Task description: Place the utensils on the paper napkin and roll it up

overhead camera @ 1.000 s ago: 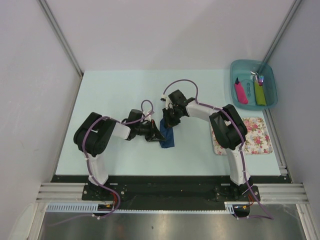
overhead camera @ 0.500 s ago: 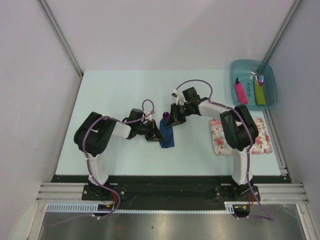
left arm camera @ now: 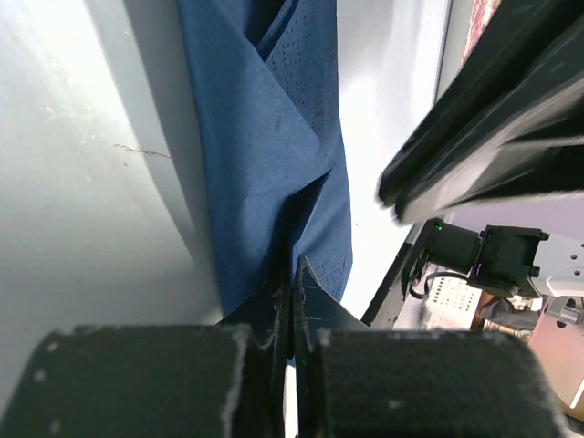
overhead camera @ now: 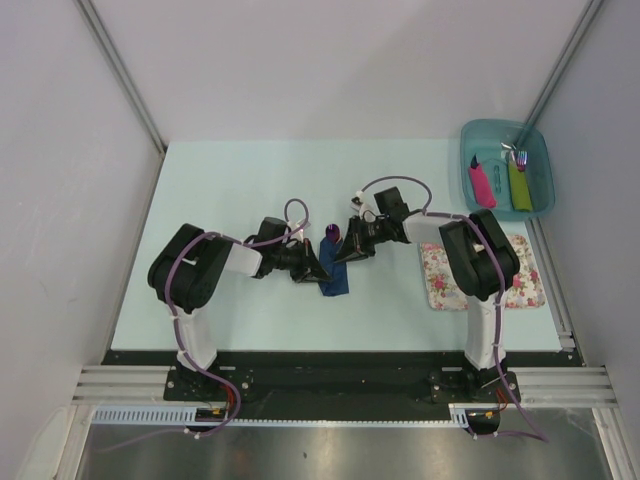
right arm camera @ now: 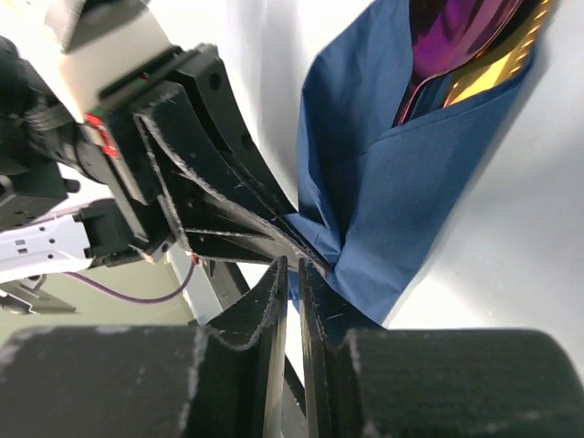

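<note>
The blue napkin [overhead camera: 336,279] lies folded on the table [overhead camera: 220,190], right at the left gripper's tips. The left gripper [left arm camera: 292,281] is clamped on a fold of its edge; the right gripper [right arm camera: 292,272], narrowed to a thin slit, hovers clear of the napkin. The purple spoon [right arm camera: 453,32] and tan knife [right arm camera: 500,66] poke from the napkin's end beyond the right fingertips.

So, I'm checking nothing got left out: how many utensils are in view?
At least 4. A purple spoon and a tan piece sit inside the folded napkin; a purple fork and a silver one lie in the teal bin. More may be hidden.
</note>
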You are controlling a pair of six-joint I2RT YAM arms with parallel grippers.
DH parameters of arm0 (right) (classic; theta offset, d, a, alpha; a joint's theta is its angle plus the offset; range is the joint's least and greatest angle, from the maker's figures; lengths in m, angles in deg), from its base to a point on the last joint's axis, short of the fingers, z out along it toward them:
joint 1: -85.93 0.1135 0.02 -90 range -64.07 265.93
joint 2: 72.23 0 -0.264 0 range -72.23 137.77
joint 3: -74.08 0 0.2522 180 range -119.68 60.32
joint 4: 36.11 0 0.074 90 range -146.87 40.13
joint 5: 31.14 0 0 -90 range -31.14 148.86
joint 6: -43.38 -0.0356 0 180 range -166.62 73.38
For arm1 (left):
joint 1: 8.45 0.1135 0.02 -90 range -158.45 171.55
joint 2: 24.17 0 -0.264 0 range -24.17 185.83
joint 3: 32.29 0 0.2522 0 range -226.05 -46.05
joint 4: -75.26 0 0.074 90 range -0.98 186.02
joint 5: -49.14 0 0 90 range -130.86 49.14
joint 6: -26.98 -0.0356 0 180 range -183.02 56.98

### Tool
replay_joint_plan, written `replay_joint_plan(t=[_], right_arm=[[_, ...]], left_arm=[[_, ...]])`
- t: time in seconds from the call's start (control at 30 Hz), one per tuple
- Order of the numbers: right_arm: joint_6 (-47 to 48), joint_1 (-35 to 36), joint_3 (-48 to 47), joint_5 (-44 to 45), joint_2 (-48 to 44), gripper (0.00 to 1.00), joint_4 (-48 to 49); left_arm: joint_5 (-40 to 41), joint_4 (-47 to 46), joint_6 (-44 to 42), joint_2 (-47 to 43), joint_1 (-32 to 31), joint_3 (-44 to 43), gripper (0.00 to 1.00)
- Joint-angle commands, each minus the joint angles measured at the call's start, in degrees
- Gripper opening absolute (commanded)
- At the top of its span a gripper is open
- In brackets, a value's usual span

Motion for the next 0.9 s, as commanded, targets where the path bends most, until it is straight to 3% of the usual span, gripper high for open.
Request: replay_joint_plan(t=[0.0,0.4,0.63,0.87], right_arm=[[2.19,1.33,0.48,0.59,1.24,0.13,0.81],[4.84,2.03,0.74,4.99,4.23,0.09,-1.31],[5.19,2.03,1.10,6.83,5.20,0.08,-2.28],[5.10,2.12,1.10,7.10,5.37,0.07,-2.45]], left_arm=[[2.13,-0.31,-2.09,0.35,-0.12,-1.26,0.00],[-0.42,-5.05,0.02,-2.11,-1.09,-0.29,0.00],[-3.05,-13.22,4.41,-6.07,-2.31,-0.38,0.00],[-4.20,-16.21,5.64,-3.26,-5.56,-3.01,0.00]])
